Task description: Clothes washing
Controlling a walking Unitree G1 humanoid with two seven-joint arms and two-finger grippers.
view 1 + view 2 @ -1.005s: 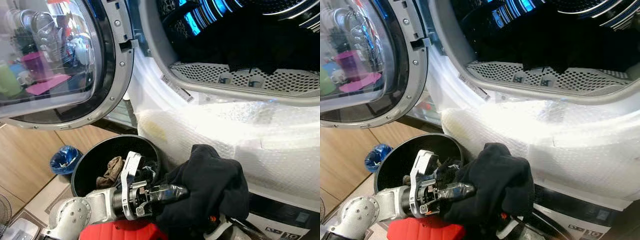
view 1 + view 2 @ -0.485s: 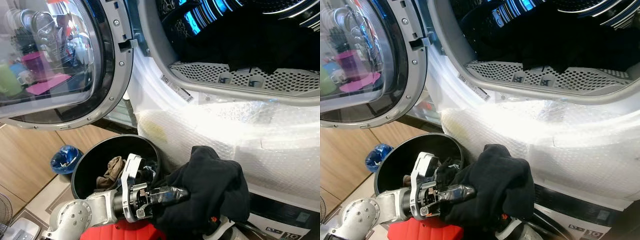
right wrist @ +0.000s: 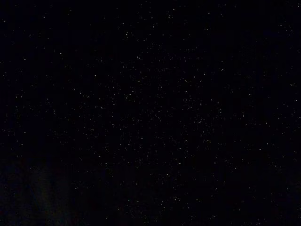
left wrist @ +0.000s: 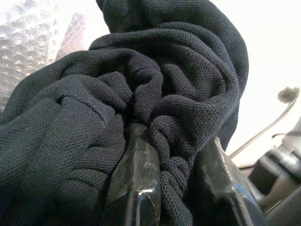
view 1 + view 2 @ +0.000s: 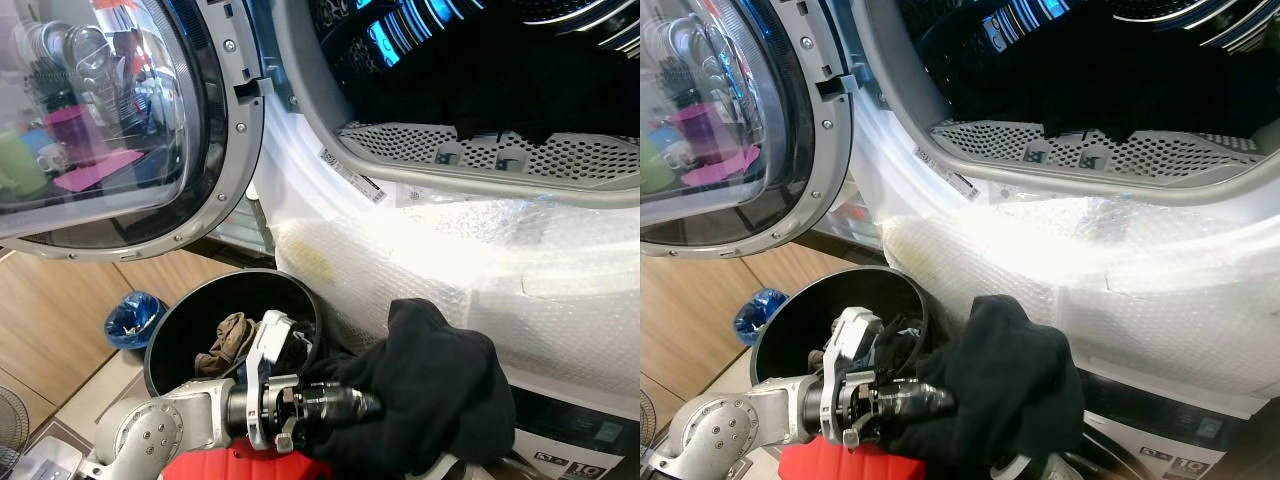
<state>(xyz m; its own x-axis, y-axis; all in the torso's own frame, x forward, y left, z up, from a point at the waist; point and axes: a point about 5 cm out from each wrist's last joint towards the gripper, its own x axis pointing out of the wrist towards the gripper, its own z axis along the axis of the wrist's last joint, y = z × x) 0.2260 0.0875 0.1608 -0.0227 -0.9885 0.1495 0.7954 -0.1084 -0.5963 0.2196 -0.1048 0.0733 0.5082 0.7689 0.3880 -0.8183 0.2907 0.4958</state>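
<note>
the left gripper [image 4: 176,183] has its two black fingers [image 4: 134,169] pinched into a fold of a dark navy garment [image 5: 435,390], the knit cloth bunched tight between and around them. the silver left arm [image 5: 165,430] reaches across from the left, just above a red object [image 5: 240,465] at the lower edge of the head views. the garment hangs as a rumpled bundle just right of a black round bin [image 5: 180,325], against the washing machine's front panel, which is covered in white bubble wrap [image 5: 480,265]. the right wrist view is black, so i cannot tell how the right gripper stands.

inside the bin lie a tan crumpled cloth [image 5: 225,340] and some darker pieces next to it. left of the bin, on the pale tiled floor [image 5: 60,320], sits a small blue crumpled bag [image 5: 132,318]. above the bin the machine's round glass door [image 5: 110,120] stands swung open, reflecting coloured things. up and to the right of the bin is the drum opening [image 5: 480,90], with dark clothes inside and a perforated grey rim [image 5: 490,155] along its lower edge.
</note>
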